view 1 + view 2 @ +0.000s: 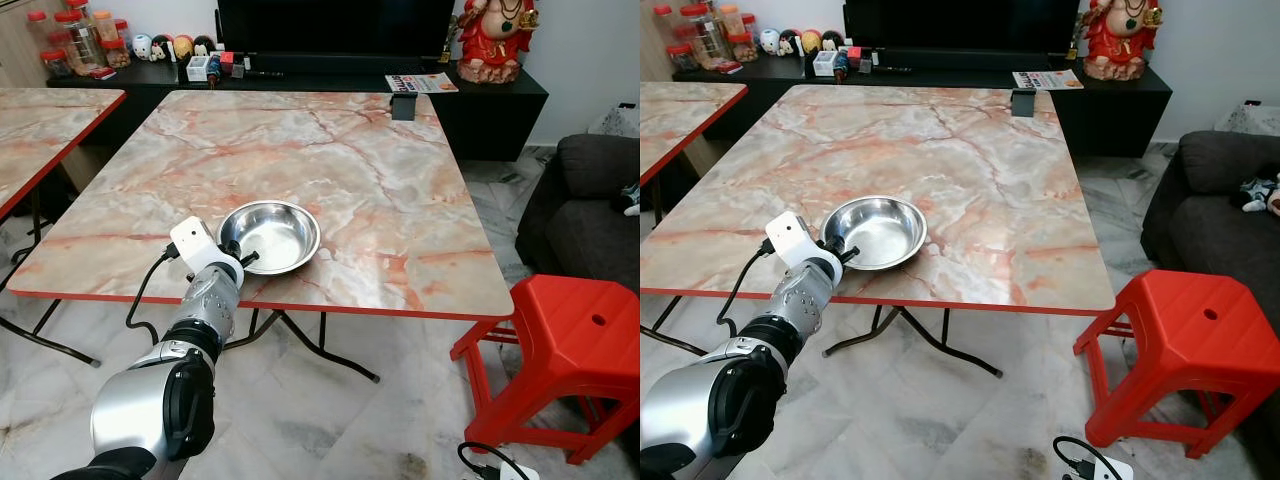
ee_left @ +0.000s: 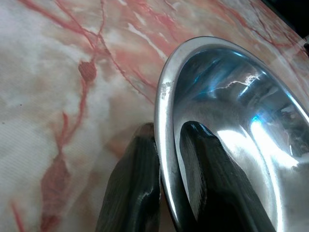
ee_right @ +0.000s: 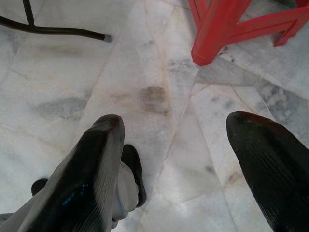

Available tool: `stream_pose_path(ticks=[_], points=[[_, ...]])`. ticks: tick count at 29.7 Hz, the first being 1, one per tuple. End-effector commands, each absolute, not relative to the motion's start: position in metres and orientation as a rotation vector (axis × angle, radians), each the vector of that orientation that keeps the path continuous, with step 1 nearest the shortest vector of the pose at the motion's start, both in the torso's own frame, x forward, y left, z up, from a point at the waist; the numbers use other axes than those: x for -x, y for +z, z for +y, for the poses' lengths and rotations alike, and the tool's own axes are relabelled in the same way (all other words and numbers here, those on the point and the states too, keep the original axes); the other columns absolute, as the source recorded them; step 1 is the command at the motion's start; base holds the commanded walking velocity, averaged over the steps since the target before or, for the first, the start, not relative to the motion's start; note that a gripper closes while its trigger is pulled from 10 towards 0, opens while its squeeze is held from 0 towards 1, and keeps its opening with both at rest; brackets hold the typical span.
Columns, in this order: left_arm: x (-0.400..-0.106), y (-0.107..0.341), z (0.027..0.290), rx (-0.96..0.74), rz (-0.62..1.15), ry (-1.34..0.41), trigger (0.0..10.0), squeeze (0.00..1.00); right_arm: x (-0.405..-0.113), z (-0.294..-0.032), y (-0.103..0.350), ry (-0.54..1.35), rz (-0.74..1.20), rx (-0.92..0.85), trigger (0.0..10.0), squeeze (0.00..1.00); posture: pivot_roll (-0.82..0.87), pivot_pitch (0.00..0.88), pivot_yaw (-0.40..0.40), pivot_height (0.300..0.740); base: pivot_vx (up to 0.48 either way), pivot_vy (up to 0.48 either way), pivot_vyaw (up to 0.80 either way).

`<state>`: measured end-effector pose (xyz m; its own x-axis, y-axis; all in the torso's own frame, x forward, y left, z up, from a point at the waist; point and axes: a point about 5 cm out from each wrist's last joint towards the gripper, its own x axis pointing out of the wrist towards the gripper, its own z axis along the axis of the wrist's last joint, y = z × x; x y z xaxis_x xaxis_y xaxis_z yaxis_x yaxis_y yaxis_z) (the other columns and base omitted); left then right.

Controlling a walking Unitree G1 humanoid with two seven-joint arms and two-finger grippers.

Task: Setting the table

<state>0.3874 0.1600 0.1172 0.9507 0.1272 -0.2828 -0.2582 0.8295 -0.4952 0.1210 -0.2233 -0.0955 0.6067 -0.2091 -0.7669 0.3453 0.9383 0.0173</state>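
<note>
We are in a living room with a pale marble floor, standing at the near edge of a square marble-patterned table with a red rim (image 1: pixel 420 190). A dark media cabinet (image 1: pixel 480 100) runs along the far wall, and a red plastic stool (image 1: pixel 560 350) stands off the table's near right corner. Our left tool (image 1: pixel 237 255) reaches over the near edge, and its two black fingers (image 2: pixel 137 188) are clamped on the rim of the shallow round stainless-steel bowl (image 1: pixel 275 232), one finger inside and one outside, as the wrist view shows plainly. The bowl sits flat on the table, close to the near edge and a little left of its middle. Our right tool (image 3: pixel 178 159) hangs idle above the floor with its fingers spread apart.

We judge this to be the placing of the bowl: it looks set down, yet the grip is not released. Next we should part the fingers and lift them clear of the rim without dragging the bowl toward the edge, since it lies near enough to be nudged off.
</note>
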Motion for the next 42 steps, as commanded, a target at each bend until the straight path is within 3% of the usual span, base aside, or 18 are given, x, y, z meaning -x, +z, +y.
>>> stream_pose_path(ticks=[1,2,3,4,12,13,35,42], points=[[-0.390,0.123,0.162,0.553,0.222,0.215,10.0,0.00,-0.123,-0.225,-0.094,-0.325,0.845,-0.171,10.0,0.00,-0.17,0.022,-0.015,0.740,0.000,0.000,0.00],[-0.390,0.123,0.162,0.553,0.223,0.216,10.0,0.01,-0.123,-0.226,-0.094,-0.326,0.844,-0.170,10.0,0.00,-0.17,0.024,-0.017,0.740,0.000,0.000,0.00],[-0.390,0.123,0.162,0.555,0.224,0.218,10.0,0.42,-0.123,-0.226,-0.094,-0.326,0.843,-0.170,10.0,0.00,-0.18,0.025,-0.017,0.740,0.000,0.000,0.00],[-0.390,0.123,0.161,0.558,0.224,0.220,10.0,1.00,-0.122,-0.227,-0.094,-0.327,0.842,-0.168,10.0,0.00,-0.18,0.026,-0.018,0.740,0.000,0.000,0.00],[-0.391,0.125,0.164,0.565,0.220,0.233,10.0,1.00,-0.119,-0.229,-0.094,-0.331,0.849,-0.165,10.0,0.00,-0.18,0.029,-0.020,0.740,0.000,0.000,0.00],[-0.391,0.126,0.164,0.566,0.218,0.238,10.0,0.00,-0.118,-0.229,-0.094,-0.330,0.849,-0.165,10.0,0.00,-0.18,0.029,-0.020,0.740,0.000,0.000,0.00],[-0.392,0.134,0.183,0.546,0.157,0.330,10.0,0.00,-0.129,-0.228,-0.092,-0.317,0.840,-0.163,10.0,0.00,-0.16,0.000,-0.030,0.740,0.000,0.000,0.00],[-0.383,0.156,0.218,0.413,-0.108,0.360,10.0,0.00,-0.138,-0.226,-0.090,-0.320,0.820,-0.173,10.0,0.00,-0.14,0.000,-0.019,0.740,0.000,0.000,0.00]])
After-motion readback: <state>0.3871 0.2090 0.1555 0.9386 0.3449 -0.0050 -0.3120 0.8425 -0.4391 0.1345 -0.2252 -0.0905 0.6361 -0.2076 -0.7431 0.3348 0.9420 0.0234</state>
